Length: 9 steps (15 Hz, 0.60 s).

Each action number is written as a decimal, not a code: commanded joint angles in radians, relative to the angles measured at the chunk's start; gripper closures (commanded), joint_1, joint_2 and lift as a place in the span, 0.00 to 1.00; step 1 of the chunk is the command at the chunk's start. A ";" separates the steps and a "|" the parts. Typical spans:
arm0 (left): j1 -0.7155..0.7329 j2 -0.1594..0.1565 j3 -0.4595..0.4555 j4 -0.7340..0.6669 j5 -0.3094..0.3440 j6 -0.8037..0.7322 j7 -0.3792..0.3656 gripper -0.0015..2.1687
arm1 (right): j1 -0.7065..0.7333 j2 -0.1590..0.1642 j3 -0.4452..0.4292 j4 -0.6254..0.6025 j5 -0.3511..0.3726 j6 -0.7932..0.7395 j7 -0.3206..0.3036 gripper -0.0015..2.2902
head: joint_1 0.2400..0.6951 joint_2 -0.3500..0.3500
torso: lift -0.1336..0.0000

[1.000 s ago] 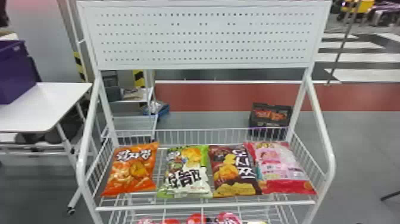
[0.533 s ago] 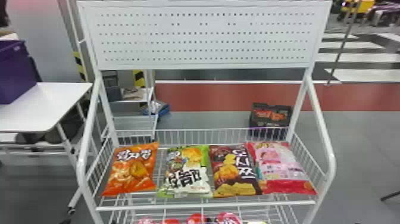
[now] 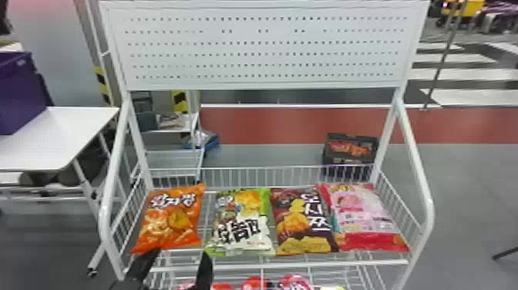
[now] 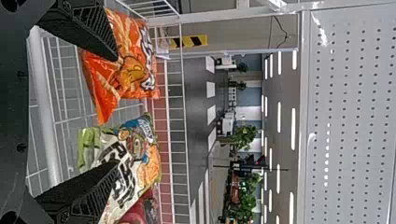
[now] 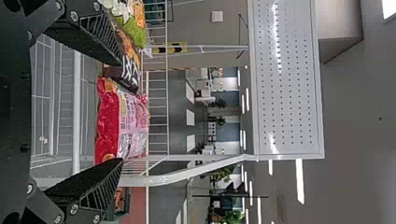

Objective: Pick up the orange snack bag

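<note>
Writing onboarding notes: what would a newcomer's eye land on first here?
Probably the orange snack bag, at the left end of the row on the wire shelf, beside the green-and-white bag, brown bag and pink bag. Next, the black left gripper, open at the shelf's front edge, and the big perforated white panel above.

- Orange snack bag (image 3: 165, 231): glossy, crinkled plastic film;
- pink bag (image 3: 362, 239): shiny film, puckered;
- rack (image 3: 420, 173): smooth, glossy painted metal;
- panel (image 5: 285, 93): smooth, perforated, with a sheen;
- left fingers (image 3: 204, 270): matt, ridged;
- bin (image 3: 19, 92): smooth plastic;
- table (image 3: 50, 142): smooth
</note>
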 commanded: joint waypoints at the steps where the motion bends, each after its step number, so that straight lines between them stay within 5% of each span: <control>1: -0.094 -0.025 -0.004 0.055 0.017 0.064 -0.001 0.05 | 0.001 0.000 -0.001 0.001 -0.002 -0.003 0.000 0.07 | 0.57 0.50 | 1.00; 9: -0.320 -0.046 0.025 0.273 0.073 0.205 0.010 0.08 | 0.011 -0.005 -0.007 -0.002 -0.003 -0.009 0.000 0.07 | 0.57 0.50 | 1.00</control>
